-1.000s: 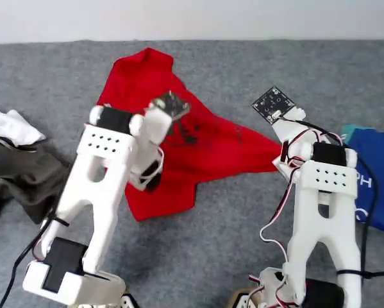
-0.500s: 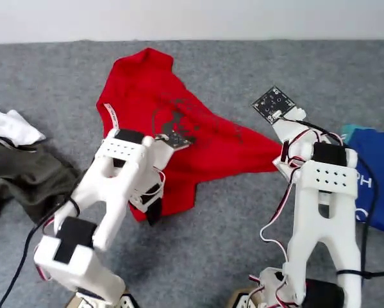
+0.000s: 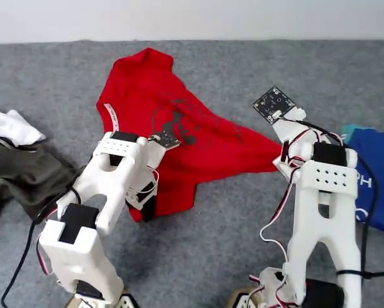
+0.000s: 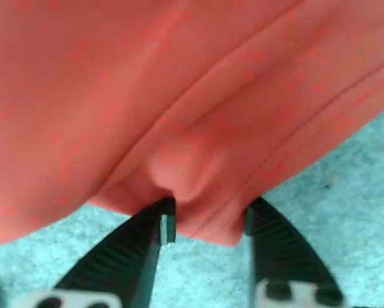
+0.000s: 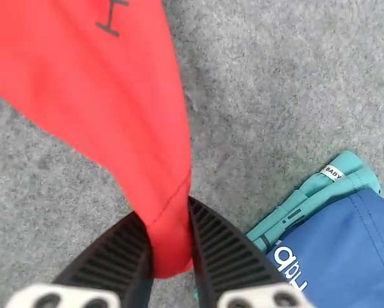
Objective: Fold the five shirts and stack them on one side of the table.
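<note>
Jaws of right arm [image 3: 320,192] pinch red shirt [image 3: 140,83]; left arm [image 3: 105,183] crouches astride hem.

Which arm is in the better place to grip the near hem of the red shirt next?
Left, probably. The left pincer is open with the hem of the red shirt between its fingers. The right pincer is shut on the shirt's corner beside the blue shirt.

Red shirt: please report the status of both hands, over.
Right hand shut on red shirt corner. Left hand open, astride its hem. Blue shirt lies close by right hand.
</note>
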Robot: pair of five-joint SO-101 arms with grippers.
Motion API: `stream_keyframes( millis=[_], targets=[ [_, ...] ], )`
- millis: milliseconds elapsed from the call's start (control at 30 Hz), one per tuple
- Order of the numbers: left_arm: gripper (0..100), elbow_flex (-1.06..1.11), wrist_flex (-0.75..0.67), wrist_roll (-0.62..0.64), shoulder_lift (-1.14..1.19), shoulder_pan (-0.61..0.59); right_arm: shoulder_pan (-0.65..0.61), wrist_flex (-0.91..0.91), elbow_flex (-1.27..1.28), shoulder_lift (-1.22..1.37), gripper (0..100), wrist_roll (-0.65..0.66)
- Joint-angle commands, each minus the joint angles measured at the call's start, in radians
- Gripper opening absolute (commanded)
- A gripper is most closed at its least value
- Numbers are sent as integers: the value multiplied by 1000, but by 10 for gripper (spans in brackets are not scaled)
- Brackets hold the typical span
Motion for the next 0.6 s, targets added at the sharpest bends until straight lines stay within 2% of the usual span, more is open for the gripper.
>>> stream_keyframes(
  millis=[0,67,200,367,567],
  targets=[
    [58,-8,-37,-14,34,14,12,-15,-12,-25,9,3],
    [12,-7,-35,-14,37,14,12,-8,-17,-28,9,3],
    [14,-16,11,-14,-31,5,13,2,-29,-54,9,5],
    [14,-71,121,-14,-285,5,10,67,-71,-157,9,8],
    [14,-265,255,-20,-606,-6,12,117,-164,-297,9,6]
  ],
)
